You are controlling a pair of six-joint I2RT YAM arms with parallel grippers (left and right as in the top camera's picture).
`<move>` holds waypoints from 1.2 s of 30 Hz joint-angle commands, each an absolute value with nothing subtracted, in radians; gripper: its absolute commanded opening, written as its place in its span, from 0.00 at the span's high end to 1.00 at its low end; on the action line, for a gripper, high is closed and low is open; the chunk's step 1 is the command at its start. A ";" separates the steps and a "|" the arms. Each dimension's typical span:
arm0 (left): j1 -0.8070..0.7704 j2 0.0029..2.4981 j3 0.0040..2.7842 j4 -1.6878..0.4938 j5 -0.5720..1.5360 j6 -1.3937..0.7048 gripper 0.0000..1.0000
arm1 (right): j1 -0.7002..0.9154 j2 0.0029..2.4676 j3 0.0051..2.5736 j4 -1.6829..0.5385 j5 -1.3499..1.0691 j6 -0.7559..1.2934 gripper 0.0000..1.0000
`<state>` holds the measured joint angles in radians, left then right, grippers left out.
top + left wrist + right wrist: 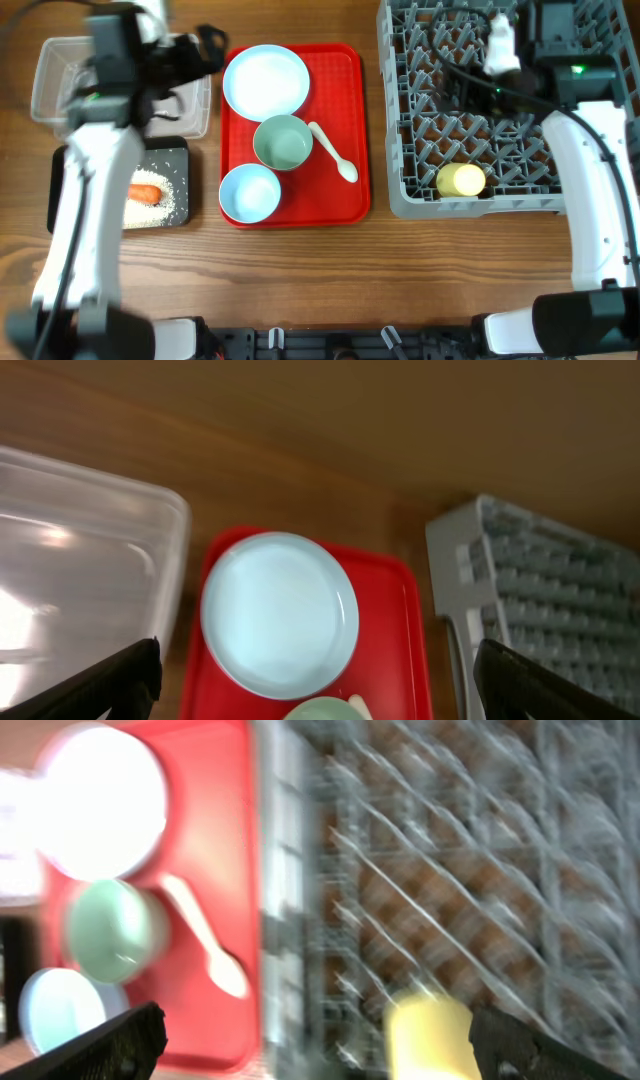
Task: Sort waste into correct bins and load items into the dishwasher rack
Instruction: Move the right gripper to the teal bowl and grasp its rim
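Note:
The pale blue plate, a mint bowl, a blue bowl and the white spoon lie on the red tray. A carrot and rice lie in the black tray. The yellow cup lies in the grey rack. My left gripper hovers open by the clear tub, holding nothing. In its wrist view the left gripper faces the plate. My right gripper is open over the rack. The blurred right wrist view shows the right gripper empty above the cup.
The clear tub sits left of the red tray, and the rack stands to its right. Bare wooden table runs along the front edge. The right arm lies across the rack's right side.

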<state>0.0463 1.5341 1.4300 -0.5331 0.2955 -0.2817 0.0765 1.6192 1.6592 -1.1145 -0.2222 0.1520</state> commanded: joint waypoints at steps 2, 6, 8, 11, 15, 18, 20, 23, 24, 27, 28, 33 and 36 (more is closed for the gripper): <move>0.185 1.377 1.440 -0.606 0.224 -0.350 0.00 | 0.232 1.671 1.677 -0.993 -0.308 0.192 0.01; 0.294 1.346 1.440 -0.730 0.181 -0.445 0.00 | 0.345 1.780 1.676 -0.860 -0.278 0.334 0.09; 0.334 1.355 1.440 -0.806 0.180 -0.453 0.00 | 0.393 1.855 1.676 -0.794 -0.260 0.414 0.16; 0.374 1.375 1.440 -0.896 0.181 -0.453 0.00 | 0.429 1.945 1.676 -0.751 -0.260 0.485 0.33; 0.397 1.401 1.440 -0.978 0.181 -0.453 0.00 | 0.460 2.076 1.676 -0.752 -0.323 0.507 0.36; 0.397 1.401 1.440 -0.985 0.181 -0.453 0.00 | 0.478 2.126 1.675 -0.759 -0.343 0.510 0.38; 0.397 1.401 1.440 -0.985 0.181 -0.453 0.00 | 0.497 2.151 1.675 -0.754 -0.342 0.517 0.39; 0.397 1.401 1.440 -0.985 0.181 -0.453 0.00 | 0.530 2.181 1.675 -0.739 -0.339 0.528 0.41; 0.397 1.401 1.440 -0.985 0.181 -0.453 0.00 | 0.541 2.187 1.675 -0.733 -0.339 0.530 0.41; 0.397 1.401 1.440 -0.985 0.181 -0.453 0.00 | 0.556 2.201 1.675 -0.725 -0.339 0.553 0.49; 0.397 1.401 1.440 -0.985 0.181 -0.453 0.00 | 0.557 2.202 1.675 -0.722 -0.339 0.553 0.55; 0.397 1.401 1.440 -0.985 0.181 -0.453 0.00 | 0.559 2.204 1.666 -0.720 -0.340 0.553 0.76; 0.397 1.401 1.440 -0.985 0.181 -0.453 0.00 | 0.566 2.205 1.644 -0.707 -0.358 0.572 0.82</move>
